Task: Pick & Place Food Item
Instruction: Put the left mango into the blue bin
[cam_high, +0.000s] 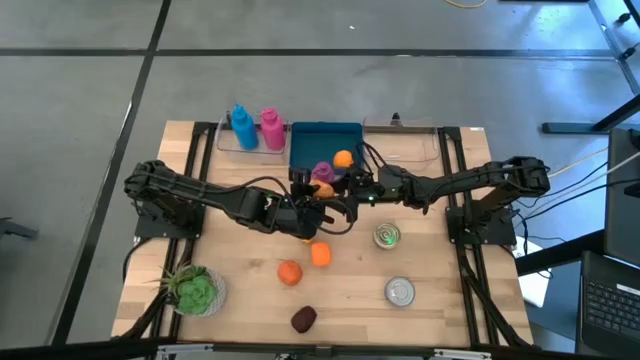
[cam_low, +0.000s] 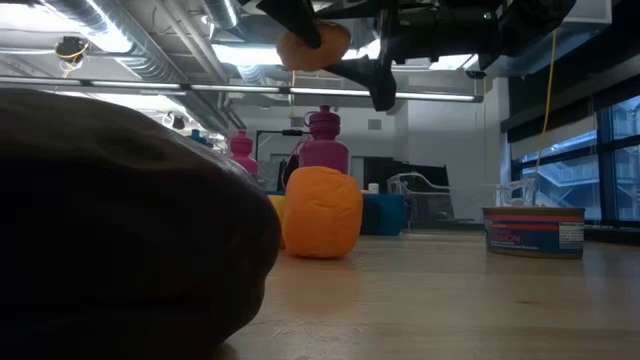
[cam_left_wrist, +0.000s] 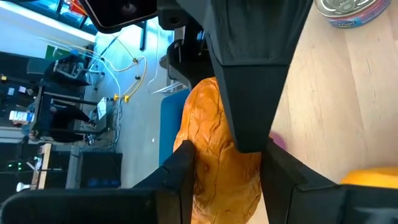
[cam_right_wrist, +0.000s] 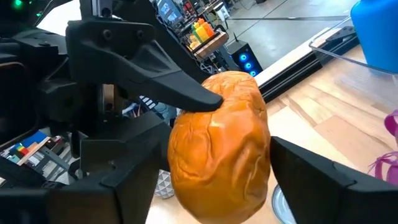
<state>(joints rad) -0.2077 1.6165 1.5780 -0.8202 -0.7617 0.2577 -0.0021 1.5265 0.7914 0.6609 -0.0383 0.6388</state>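
Low view is half blocked by a dark blurred lump (cam_low: 110, 230). Left gripper (cam_left_wrist: 221, 158) clamps the bread roll (cam_right_wrist: 221, 146) (golden, wrinkled crust) above table centre (cam_high: 440, 250); right gripper (cam_right_wrist: 211, 186) brackets it, fingers (cam_right_wrist: 329, 174) apart, contact unclear.

Bright ceiling lights glare in the low view; foreground blurred.

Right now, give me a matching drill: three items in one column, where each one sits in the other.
Items:
1 bread roll
2 blue bottle
3 leafy green item

Places:
A beside the pink bottle
B near a left-side corner of the table
C gripped in the left pincer, lifted off the table

Pairs: 1-C, 2-A, 3-B
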